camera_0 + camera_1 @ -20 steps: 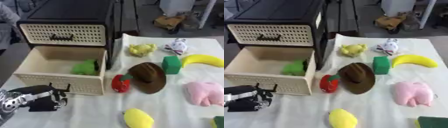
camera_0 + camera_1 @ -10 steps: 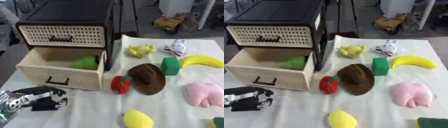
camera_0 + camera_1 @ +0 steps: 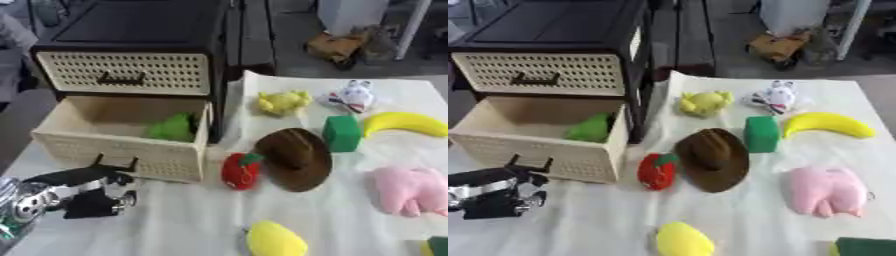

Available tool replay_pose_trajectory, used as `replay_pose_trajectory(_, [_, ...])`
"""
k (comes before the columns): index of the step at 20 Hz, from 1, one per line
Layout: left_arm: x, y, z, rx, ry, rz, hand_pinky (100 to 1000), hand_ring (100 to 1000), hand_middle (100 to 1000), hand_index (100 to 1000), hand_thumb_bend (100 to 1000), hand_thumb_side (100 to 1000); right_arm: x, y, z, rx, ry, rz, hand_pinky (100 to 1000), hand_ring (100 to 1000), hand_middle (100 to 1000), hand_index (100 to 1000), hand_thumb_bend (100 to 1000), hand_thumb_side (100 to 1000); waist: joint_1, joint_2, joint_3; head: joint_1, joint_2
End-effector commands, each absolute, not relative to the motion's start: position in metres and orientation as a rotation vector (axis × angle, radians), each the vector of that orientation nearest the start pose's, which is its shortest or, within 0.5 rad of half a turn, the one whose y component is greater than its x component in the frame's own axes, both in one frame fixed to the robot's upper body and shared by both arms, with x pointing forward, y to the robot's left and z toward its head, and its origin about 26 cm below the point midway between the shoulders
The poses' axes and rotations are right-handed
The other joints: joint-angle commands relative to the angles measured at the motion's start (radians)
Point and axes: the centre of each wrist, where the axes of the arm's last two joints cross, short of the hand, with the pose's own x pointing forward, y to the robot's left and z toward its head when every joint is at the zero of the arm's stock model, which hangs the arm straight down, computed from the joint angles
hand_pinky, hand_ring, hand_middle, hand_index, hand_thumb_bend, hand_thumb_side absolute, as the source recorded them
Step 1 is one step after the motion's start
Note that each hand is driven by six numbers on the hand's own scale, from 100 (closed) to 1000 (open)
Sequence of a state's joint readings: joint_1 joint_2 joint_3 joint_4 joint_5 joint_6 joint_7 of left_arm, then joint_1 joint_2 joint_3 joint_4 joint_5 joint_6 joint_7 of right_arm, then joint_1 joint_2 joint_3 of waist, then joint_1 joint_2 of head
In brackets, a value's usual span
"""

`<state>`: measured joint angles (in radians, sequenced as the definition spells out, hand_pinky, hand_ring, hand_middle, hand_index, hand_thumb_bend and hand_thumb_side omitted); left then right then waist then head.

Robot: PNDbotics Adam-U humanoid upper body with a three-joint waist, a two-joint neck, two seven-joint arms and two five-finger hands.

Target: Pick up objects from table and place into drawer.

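The cream lower drawer [image 3: 122, 157] of a black cabinet stands pulled out, with a green toy [image 3: 172, 127] lying inside at its right. My left hand [image 3: 79, 192], black and silver, sits low on the table just in front of the drawer's black handle [image 3: 114, 162], holding nothing that I can see. On the white cloth to the right lie a red strawberry [image 3: 240, 171], a brown hat [image 3: 296, 157], a green block [image 3: 342, 133], a banana [image 3: 407, 122], a yellow plush [image 3: 282, 101], a white plush [image 3: 350, 96], a pink plush [image 3: 409, 189] and a yellow lemon [image 3: 276, 239]. My right hand shows in no view.
The upper drawer [image 3: 127, 72] is closed. A green and yellow thing [image 3: 866, 247] pokes in at the bottom right corner. Bare cloth lies between my hand and the lemon. Beyond the table's far edge are the floor and some clutter.
The drawer front now sits a little further back towards the cabinet, and the green toy has gone with it. My left hand has stayed in front of the handle.
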<state>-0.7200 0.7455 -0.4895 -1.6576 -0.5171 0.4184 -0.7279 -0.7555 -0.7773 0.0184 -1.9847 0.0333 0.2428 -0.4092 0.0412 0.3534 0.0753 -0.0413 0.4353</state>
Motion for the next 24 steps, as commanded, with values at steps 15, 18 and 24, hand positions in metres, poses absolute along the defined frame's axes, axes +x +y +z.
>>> replay_pose_trajectory(15, [0.391,0.231,0.250,0.782,-1.217,-1.499,460,691,892,1000,100,1000,0.285,-0.269,0.383,1.062,3.359,-0.300,348,566,504,705,107,852,0.000,0.000,-0.011,0.005,-0.040])
replay_pose_trajectory(18, [0.394,0.232,0.251,0.814,-1.227,-1.494,460,692,898,1000,100,1000,0.285,-0.269,0.383,1.064,3.358,-0.297,347,565,503,703,108,849,0.000,0.003,-0.013,0.005,-0.042])
replay_pose_trajectory(24, [0.397,0.231,0.254,0.859,-1.255,-1.496,461,692,916,1000,100,1000,0.285,-0.269,0.383,1.063,3.360,-0.291,347,565,502,707,114,853,0.001,0.006,-0.016,0.003,-0.048])
